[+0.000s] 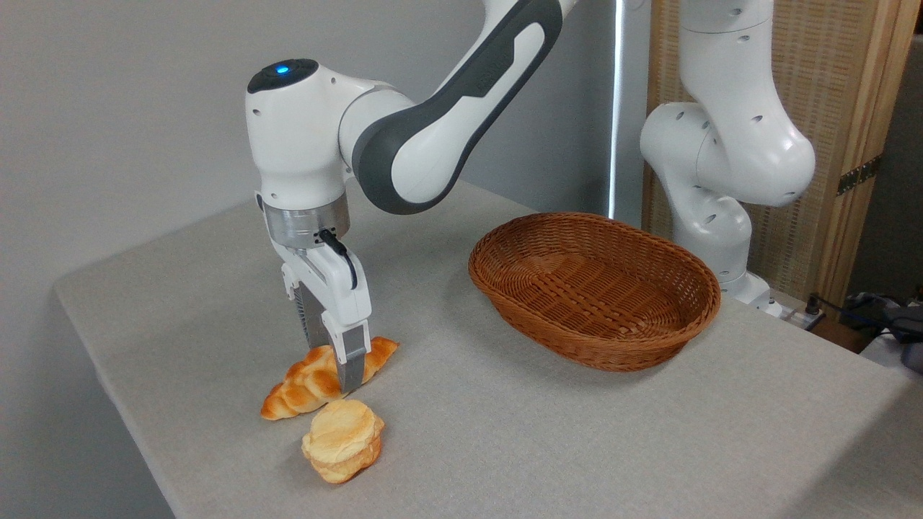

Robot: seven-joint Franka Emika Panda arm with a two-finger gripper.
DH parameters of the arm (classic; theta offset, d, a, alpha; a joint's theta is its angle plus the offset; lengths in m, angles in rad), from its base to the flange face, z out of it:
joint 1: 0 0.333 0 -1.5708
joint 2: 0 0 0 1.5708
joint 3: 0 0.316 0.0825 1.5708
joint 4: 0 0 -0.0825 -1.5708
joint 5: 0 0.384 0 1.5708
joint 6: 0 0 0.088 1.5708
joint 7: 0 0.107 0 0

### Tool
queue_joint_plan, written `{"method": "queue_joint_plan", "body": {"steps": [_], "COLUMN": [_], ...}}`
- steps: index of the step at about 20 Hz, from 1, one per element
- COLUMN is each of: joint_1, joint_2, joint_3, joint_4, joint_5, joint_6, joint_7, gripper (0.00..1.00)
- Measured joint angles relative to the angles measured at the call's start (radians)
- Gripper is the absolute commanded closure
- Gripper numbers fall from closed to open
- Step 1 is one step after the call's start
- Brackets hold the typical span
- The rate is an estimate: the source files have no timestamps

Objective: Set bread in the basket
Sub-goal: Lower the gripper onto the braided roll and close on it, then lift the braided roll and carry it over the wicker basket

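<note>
The bread point(303, 386), a braided orange-brown loaf with pointed ends, lies on the grey table at the front left. My gripper point(334, 369) is down over its middle with one finger on each side. The near finger point(351, 364) covers the loaf's front side and reaches the tabletop; only the far finger's tip is hidden behind the loaf. Whether the fingers press the loaf does not show. The basket point(696, 285), an oval of reddish-brown wicker, stands to the right, with nothing inside it.
A small round pale-yellow bun point(342, 440) lies just in front of the loaf, near the table's front edge. The robot's white base point(710, 216) rises behind the basket. Cables and dark items point(887, 317) lie off the table at the far right.
</note>
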Motion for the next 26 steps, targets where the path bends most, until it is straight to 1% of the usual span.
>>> {"method": "queue_joint_plan", "body": {"steps": [23,25,26], "joint_1": [0.0,0.0,0.0], "joint_2": [0.002,0.0,-0.005], "joint_3": [0.0,-0.002,-0.004], "joint_4": [0.0,0.001,0.006], "joint_5": [0.0,0.0,0.0], "joint_6": [0.0,-0.017,-0.046], "joint_7": [0.0,0.0,0.0], "gripper": [0.61,0.6,0.6]}}
